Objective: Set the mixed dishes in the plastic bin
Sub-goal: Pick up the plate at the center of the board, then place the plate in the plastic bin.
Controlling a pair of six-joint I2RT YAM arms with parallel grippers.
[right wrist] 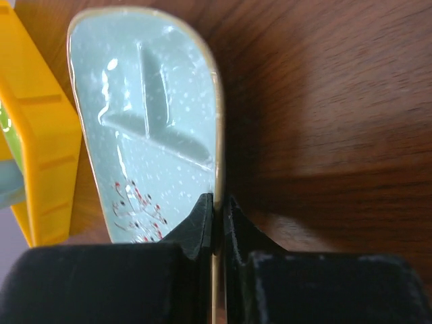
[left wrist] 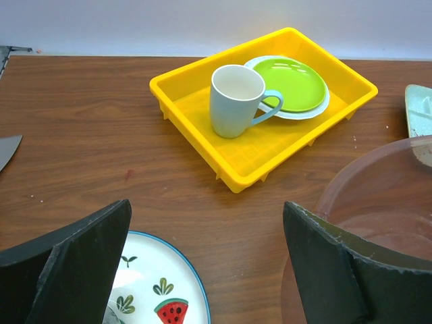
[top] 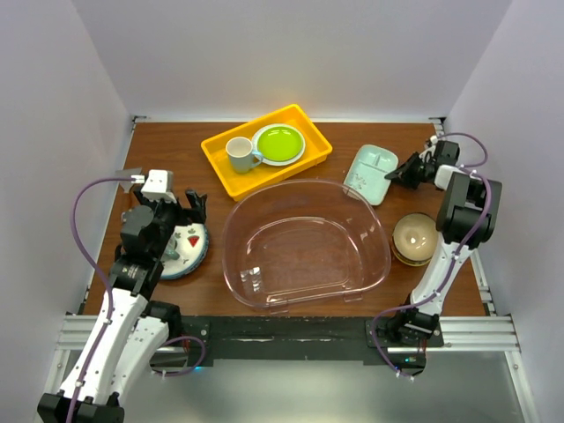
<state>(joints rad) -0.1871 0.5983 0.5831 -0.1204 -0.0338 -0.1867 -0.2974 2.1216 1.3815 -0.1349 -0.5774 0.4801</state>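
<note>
The plastic bin (top: 264, 291) stands in the middle of the table, with no dishes in it; its rim also shows in the left wrist view (left wrist: 378, 169). My right gripper (top: 401, 174) is shut on the right rim of the mint-green divided tray (top: 370, 173), at the back right. In the right wrist view the fingers pinch the tray's edge (right wrist: 217, 202), and the tray (right wrist: 142, 115) extends ahead. My left gripper (top: 189, 211) is open above the white plate with red-and-green motifs (top: 189, 251), which shows below it in the left wrist view (left wrist: 158, 290). A tan bowl (top: 415, 238) sits at the right.
A yellow tray (top: 220, 163) at the back holds a white mug (top: 238, 154) and a lime-green plate (top: 280, 144); they also show in the left wrist view, tray (left wrist: 256, 155), mug (left wrist: 235, 100), plate (left wrist: 291, 82). White walls enclose the table.
</note>
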